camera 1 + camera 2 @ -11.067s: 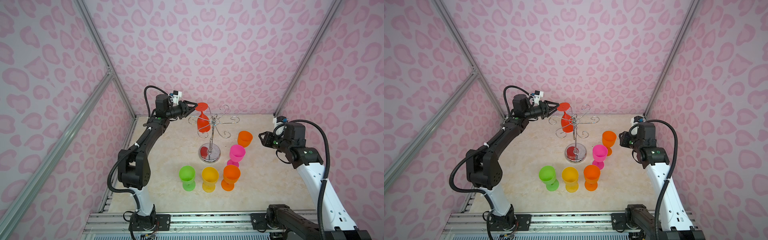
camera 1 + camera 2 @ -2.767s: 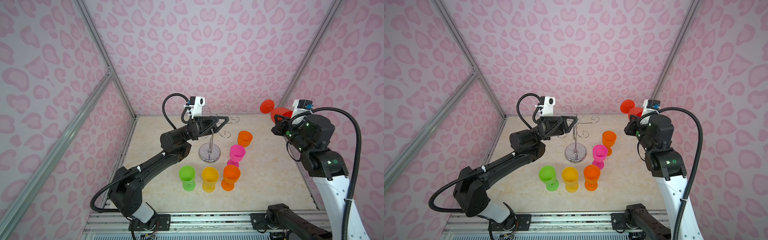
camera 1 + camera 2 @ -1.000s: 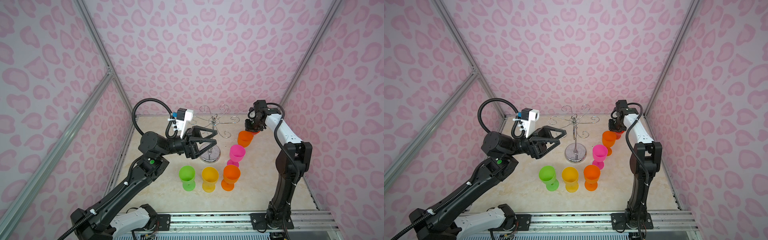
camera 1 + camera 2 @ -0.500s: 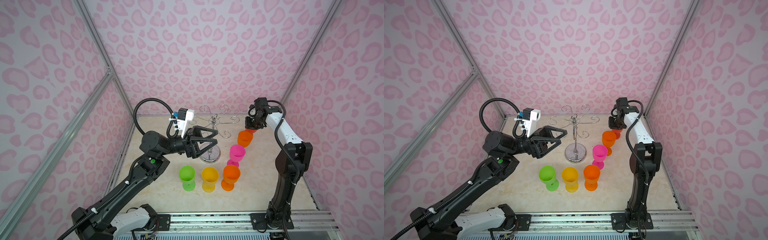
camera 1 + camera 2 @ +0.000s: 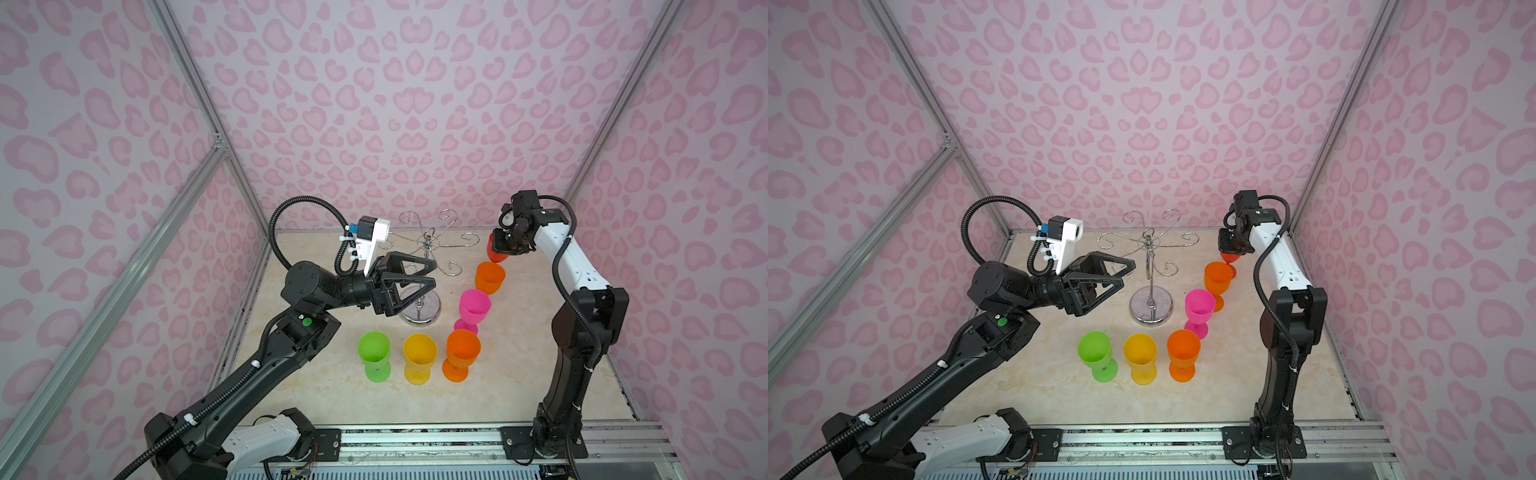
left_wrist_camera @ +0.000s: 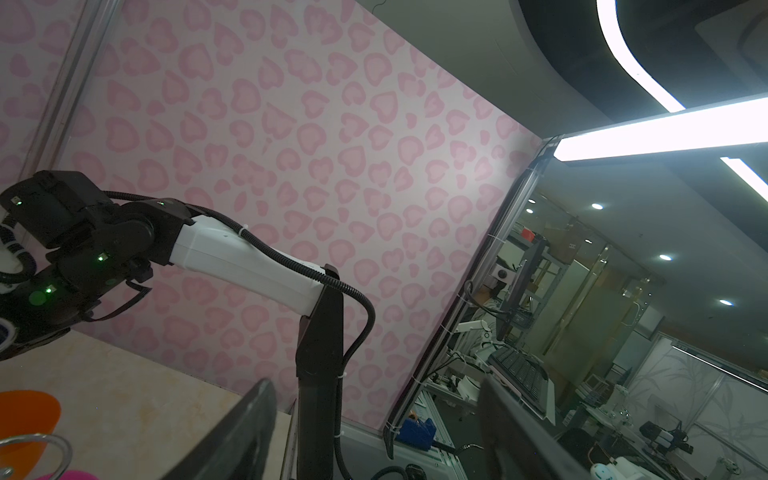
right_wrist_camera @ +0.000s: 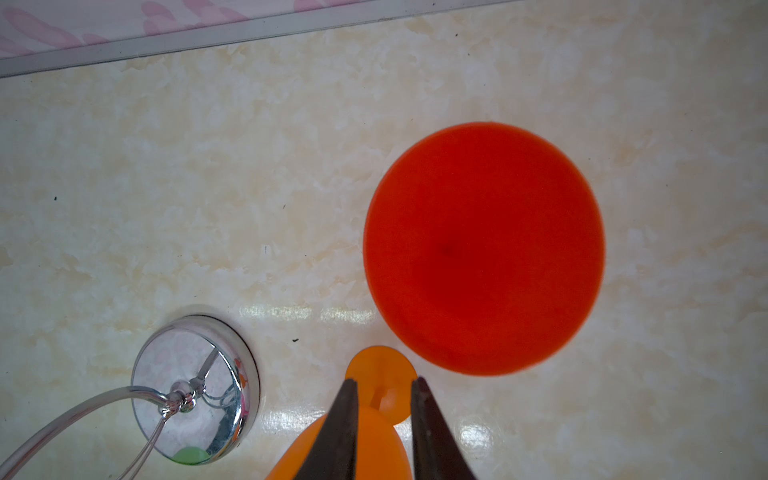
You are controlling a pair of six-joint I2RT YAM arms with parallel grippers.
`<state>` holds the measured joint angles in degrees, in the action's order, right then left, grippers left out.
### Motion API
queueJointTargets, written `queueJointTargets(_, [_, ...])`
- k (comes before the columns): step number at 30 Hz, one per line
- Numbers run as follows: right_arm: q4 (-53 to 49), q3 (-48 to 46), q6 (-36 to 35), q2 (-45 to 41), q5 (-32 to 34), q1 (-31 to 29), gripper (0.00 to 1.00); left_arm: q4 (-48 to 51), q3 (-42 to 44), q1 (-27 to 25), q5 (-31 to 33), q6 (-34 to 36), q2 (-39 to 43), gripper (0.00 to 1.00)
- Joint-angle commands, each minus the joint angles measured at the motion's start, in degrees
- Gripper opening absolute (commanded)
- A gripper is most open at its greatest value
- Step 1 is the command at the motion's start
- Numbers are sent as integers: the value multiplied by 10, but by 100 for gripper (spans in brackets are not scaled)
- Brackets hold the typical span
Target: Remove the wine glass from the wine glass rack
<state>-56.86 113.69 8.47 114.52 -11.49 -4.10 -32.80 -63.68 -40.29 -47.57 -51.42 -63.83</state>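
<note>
One red wine glass point(image 7: 484, 249), seemingly empty

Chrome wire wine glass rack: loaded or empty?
Empty: no glass hangs on the chrome wire rack; red wine glass stands on the table.

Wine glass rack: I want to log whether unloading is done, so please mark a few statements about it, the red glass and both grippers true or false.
1. No glass hangs on the wine glass rack. True.
2. The right gripper grips the red wine glass. False: the right gripper is open, and the glass stands on the table, clear of it.
3. The left gripper is open and empty. True.
4. The rack lies tipped over. False: it stands upright.
</note>
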Motion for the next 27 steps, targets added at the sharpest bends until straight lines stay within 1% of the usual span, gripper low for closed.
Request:
queueJointTargets(1, [4,0,5,-10,15,0,25,-12,2,0,-4,3,1,78])
queueJointTargets(6, [21,-11,9,-41,19,0,24,-2,2,0,-1,12,3,78])
queueJointTargets(9, [53,-37,13,-82,22,0,24,23,0,2,6,34,10,78])
queueJointTargets(11, [83,-65,15,-121,30,0,24,61,-3,11,20,62,22,78])
queueJointTargets(14, [160,-145,15,-208,47,0,24,183,-18,37,75,145,56,78])
queueJointTargets(17, [279,-273,20,-319,83,0,25,318,-30,67,200,244,103,79])
queueJointTargets(18, [325,-331,19,-359,96,0,25,362,-32,72,265,282,119,80])
queueJointTargets(20, [386,-412,15,-427,118,2,26,427,-28,74,436,357,139,82])
queueJointTargets(21, [411,-453,9,-458,126,3,26,434,-11,75,538,384,147,83])
queueJointTargets(22, [441,-498,3,-490,138,3,26,421,16,81,631,408,155,85])
queueJointTargets(23, [472,-538,-2,-513,145,3,26,403,44,88,701,430,161,85])
queueJointTargets(24, [507,-585,-9,-542,155,3,27,366,80,98,748,451,164,86])
queueJointTargets(25, [536,-626,-14,-565,162,3,28,324,115,109,781,467,165,87])
queueJointTargets(27, [574,-686,-13,-595,179,3,28,251,170,134,806,478,157,88])
